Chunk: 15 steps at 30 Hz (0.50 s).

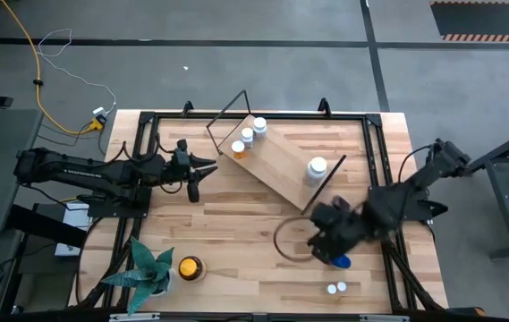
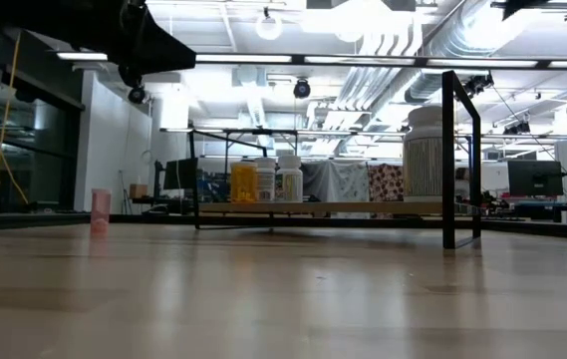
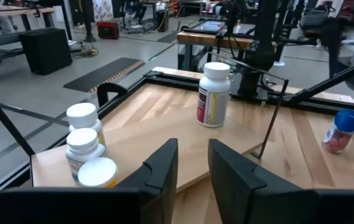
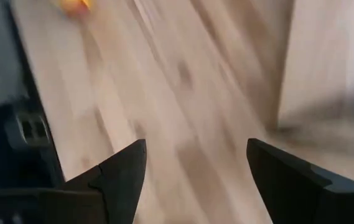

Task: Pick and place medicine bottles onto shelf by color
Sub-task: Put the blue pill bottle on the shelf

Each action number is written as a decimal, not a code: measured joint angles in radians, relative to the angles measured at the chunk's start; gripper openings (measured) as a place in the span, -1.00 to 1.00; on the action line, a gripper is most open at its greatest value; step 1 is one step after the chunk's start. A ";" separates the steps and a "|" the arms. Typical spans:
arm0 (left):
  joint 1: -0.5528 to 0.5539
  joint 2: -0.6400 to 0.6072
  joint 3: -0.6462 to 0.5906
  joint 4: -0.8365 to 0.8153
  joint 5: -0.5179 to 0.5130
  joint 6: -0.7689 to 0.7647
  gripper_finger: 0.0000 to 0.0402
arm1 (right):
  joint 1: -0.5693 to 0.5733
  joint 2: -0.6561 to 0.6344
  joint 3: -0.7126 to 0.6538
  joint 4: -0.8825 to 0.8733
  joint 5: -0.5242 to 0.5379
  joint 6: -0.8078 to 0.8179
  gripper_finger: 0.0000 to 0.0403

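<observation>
The shelf (image 1: 276, 159) lies slantwise at the table's middle and carries an orange bottle (image 1: 238, 149), two small white bottles (image 1: 248, 136) and a large white bottle (image 1: 317, 167), all upright. In the left wrist view they show on the board as three small white-capped bottles (image 3: 82, 140) and the large one (image 3: 214, 93). A blue-capped bottle (image 1: 341, 261) stands on the table beside my right gripper (image 1: 323, 243), which is open and empty in its wrist view (image 4: 195, 168). My left gripper (image 3: 192, 165) is open and empty, off the shelf's left end.
An amber bottle with a yellow cap (image 1: 190, 266) stands beside a green plant (image 1: 142, 268) at the near left. Two small white-capped bottles (image 1: 336, 288) stand at the near right. A thin dark loop (image 1: 283, 240) of cable hangs from my right arm.
</observation>
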 joint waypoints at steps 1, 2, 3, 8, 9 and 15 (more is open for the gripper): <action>0.000 0.000 0.000 0.000 0.000 0.000 -0.58 | 0.029 0.018 0.016 -0.052 -0.019 0.073 0.33; 0.000 0.000 0.000 0.000 0.000 0.000 -0.57 | 0.055 0.033 0.026 -0.093 -0.037 0.129 0.33; 0.000 0.000 0.000 0.000 0.000 0.000 -0.55 | 0.077 0.045 0.030 -0.120 -0.055 0.174 0.33; 0.000 0.000 0.000 0.001 -0.011 0.016 -0.51 | 0.147 0.112 0.023 -0.148 -0.175 0.297 0.33; 0.000 0.000 0.000 0.001 -0.011 0.020 -0.51 | 0.151 0.126 0.023 -0.146 -0.198 0.298 0.33; 0.000 0.000 0.000 0.005 -0.045 0.050 -0.50 | 0.152 0.199 0.023 -0.146 -0.259 0.282 0.33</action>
